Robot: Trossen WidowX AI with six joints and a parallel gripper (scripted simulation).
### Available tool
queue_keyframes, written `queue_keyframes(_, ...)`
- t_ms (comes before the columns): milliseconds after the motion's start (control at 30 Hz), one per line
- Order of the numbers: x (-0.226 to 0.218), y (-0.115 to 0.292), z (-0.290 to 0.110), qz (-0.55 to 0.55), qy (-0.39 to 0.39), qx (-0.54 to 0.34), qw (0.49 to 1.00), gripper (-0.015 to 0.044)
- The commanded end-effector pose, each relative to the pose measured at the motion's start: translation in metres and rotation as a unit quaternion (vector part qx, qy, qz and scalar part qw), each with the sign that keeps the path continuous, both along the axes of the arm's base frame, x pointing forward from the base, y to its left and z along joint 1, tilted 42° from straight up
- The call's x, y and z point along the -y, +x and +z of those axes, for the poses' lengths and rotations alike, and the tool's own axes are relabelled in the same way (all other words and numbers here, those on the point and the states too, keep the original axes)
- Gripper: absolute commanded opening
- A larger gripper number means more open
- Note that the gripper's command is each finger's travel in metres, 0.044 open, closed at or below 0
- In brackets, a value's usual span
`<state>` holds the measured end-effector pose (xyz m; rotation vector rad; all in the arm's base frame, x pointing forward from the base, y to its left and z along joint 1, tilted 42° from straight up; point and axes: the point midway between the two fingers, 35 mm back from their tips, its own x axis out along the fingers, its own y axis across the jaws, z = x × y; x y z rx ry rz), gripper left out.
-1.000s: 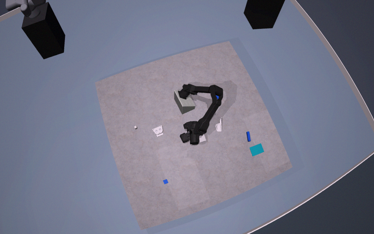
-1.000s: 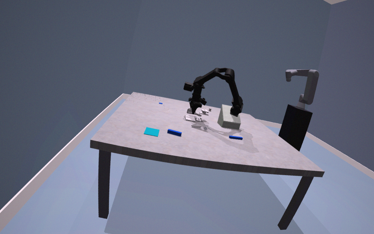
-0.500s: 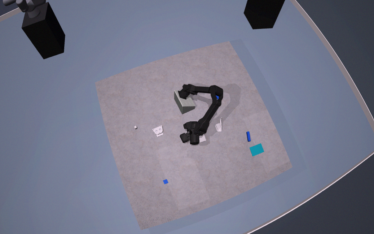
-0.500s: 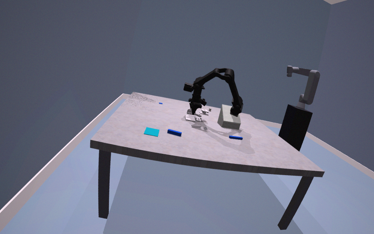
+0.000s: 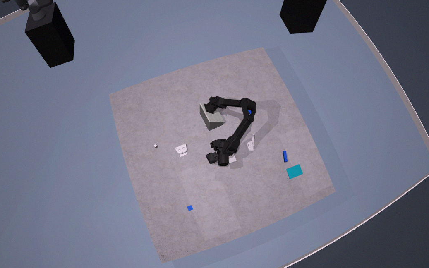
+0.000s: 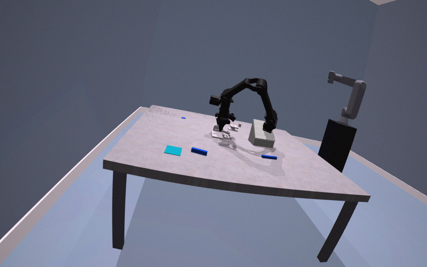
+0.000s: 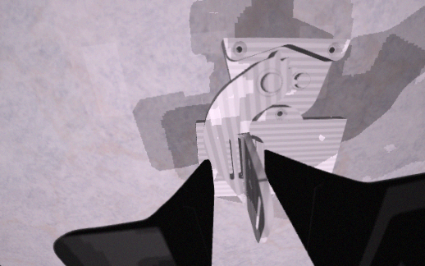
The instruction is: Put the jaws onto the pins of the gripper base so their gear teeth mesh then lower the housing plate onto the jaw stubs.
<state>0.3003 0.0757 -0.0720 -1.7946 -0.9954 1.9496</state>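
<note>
My gripper (image 6: 220,129) (image 7: 235,160) is shut on a pale jaw (image 7: 228,112). The jaw's round hole end lies over the left part of the gripper base (image 5: 232,159) (image 6: 217,134) (image 7: 304,137). One base pin shows just right of this hole; the other is hidden under the jaw. Whether the jaw is seated or just above cannot be told. The other jaw (image 5: 250,145) (image 6: 226,144) lies apart on the table, partly in view at the wrist view's right edge. The housing plate (image 5: 181,149) (image 6: 233,127) lies on the table on the base's other side.
The arm stands on a grey block (image 5: 215,125) (image 6: 263,143). A teal sheet (image 5: 294,171) (image 6: 173,150) lies near a blue bar (image 5: 284,156) (image 6: 199,151). Another blue bar (image 6: 269,157), a small blue piece (image 5: 190,208) (image 6: 183,118) and a small white piece (image 5: 155,146) (image 6: 239,125) lie farther out.
</note>
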Motion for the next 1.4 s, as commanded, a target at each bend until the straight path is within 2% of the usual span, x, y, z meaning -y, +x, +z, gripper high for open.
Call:
queue_keyframes(0, -0.0009, -0.0001, -0.0005, -0.002, 0.001, -0.001, 1.0, 0.0134)
queue_keyframes(1367, -0.007, -0.0018, -0.0074, -0.001, 0.002, 0.0, 1.0, 0.0134)
